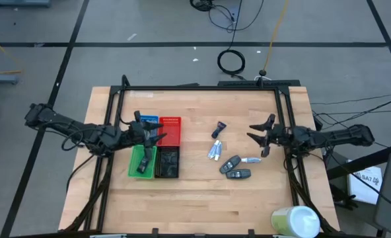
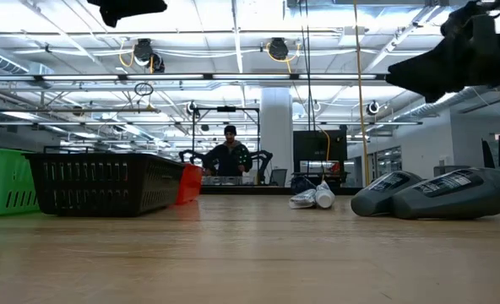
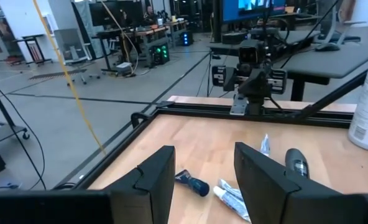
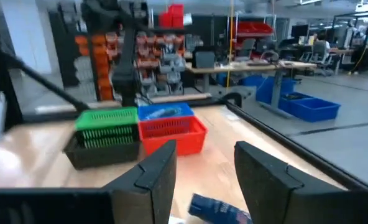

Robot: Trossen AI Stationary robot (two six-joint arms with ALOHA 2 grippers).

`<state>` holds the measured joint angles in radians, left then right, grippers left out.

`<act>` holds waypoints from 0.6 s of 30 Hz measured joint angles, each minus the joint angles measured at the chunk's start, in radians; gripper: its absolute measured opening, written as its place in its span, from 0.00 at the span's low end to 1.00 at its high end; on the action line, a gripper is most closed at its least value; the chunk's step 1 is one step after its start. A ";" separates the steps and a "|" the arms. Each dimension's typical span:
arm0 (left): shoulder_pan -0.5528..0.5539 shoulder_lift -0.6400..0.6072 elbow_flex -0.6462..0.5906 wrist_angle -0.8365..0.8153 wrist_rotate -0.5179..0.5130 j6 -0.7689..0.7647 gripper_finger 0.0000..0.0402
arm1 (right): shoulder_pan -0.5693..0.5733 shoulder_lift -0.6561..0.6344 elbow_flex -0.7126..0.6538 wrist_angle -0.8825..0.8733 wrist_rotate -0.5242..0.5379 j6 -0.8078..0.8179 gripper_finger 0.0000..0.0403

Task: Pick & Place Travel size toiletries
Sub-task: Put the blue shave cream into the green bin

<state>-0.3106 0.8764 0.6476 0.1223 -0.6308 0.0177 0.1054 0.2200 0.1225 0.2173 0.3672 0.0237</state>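
**Inspector:** Report surfaces and shapes.

**Operator:** I see a pale wooden table [image 1: 195, 198] with visible grain, bounded by a black metal frame [image 1: 202, 88]. Four slatted plastic trays sit in a tight block at my left: blue tray [image 1: 148, 120], red tray [image 1: 171, 130], green tray [image 1: 137, 163], black tray [image 1: 167, 162]. A large pale cylinder [image 1: 294, 221] stands at the near right edge.

**Inspector:** Clearances?

**Operator:** There is bare wood between the trays and the loose items, and along the near edge. The left gripper [image 1: 153, 137] hangs over the tray block, its fingers apart and holding nothing. The right gripper [image 1: 261, 137] hangs near the right frame rail, also parted and empty.

**Inspector:** The toiletries?

**Operator:** They lie clustered mid-table, right of the trays: a dark tube [image 1: 218, 129], two pale tubes [image 1: 214, 151] touching side by side, a third pale tube [image 1: 251, 160], and two dark rounded oblong packs [image 1: 234, 168] lying close together. From table level the packs look matte grey, with dark labels.
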 joint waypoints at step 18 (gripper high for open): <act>0.047 0.000 0.000 -0.066 0.000 0.010 0.40 | -0.345 0.933 0.573 -0.230 -0.285 -0.155 0.51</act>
<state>-0.2632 0.8768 0.6476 0.0559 -0.6306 0.0273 -0.2393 1.1533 0.6959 -0.0132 0.0819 -0.1309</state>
